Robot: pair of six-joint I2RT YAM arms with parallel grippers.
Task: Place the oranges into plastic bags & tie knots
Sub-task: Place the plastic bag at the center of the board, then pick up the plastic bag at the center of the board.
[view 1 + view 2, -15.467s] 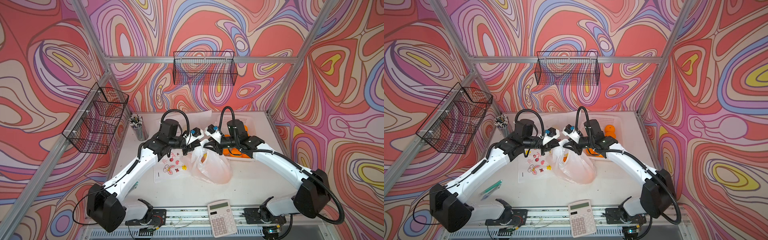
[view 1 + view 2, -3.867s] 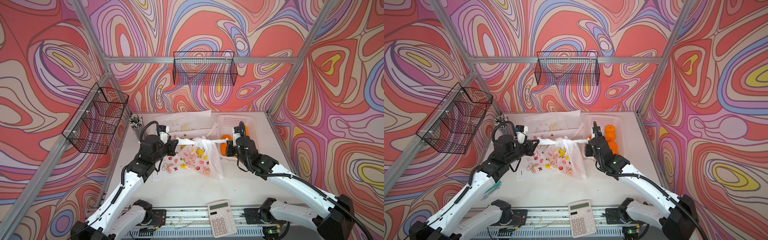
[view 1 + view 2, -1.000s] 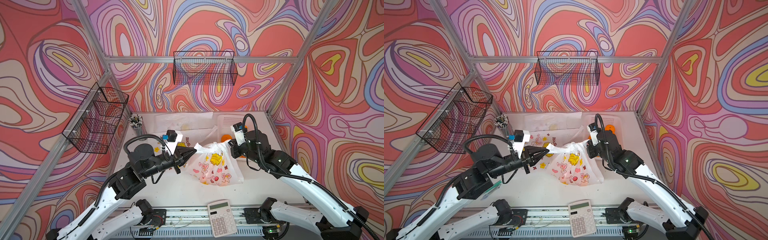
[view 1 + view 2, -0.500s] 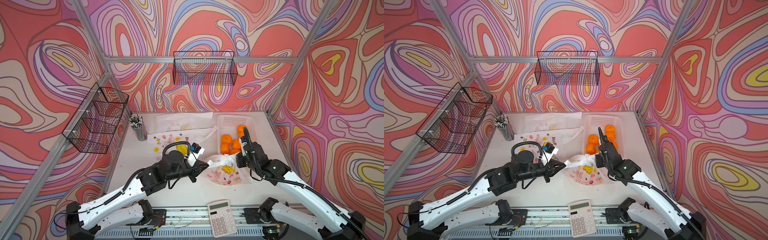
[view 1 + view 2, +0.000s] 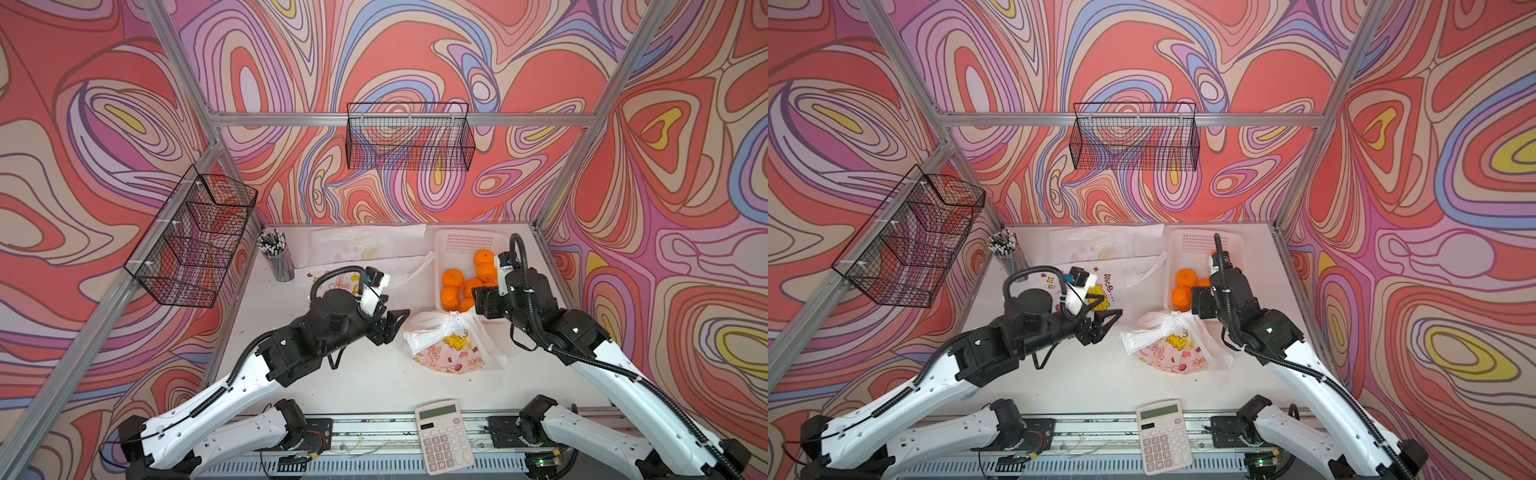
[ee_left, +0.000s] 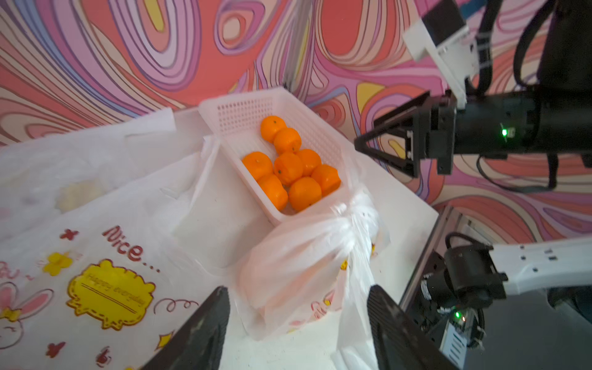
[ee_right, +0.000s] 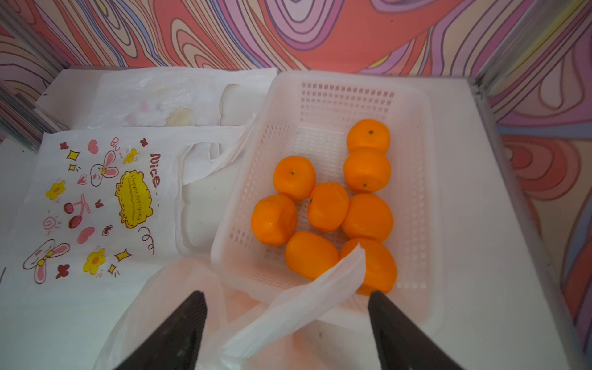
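Both pincers have let go of the tied bag [image 5: 453,345], which now sits on the table [image 5: 374,382] toward its right edge, right by the basket [image 5: 461,245] of oranges [image 5: 453,286]. The left pincer [image 6: 296,288] and the right pincer [image 7: 286,294] each stand wide apart and hold nothing.

bag [image 5: 455,347]: still on the table [image 5: 374,386], right by the basket [image 5: 461,245]
knot [image 5: 448,321]: handles went from loose to tied
left gripper [image 6: 296,290]: let go, jaws popped open
right gripper [image 7: 285,296]: same, opened up
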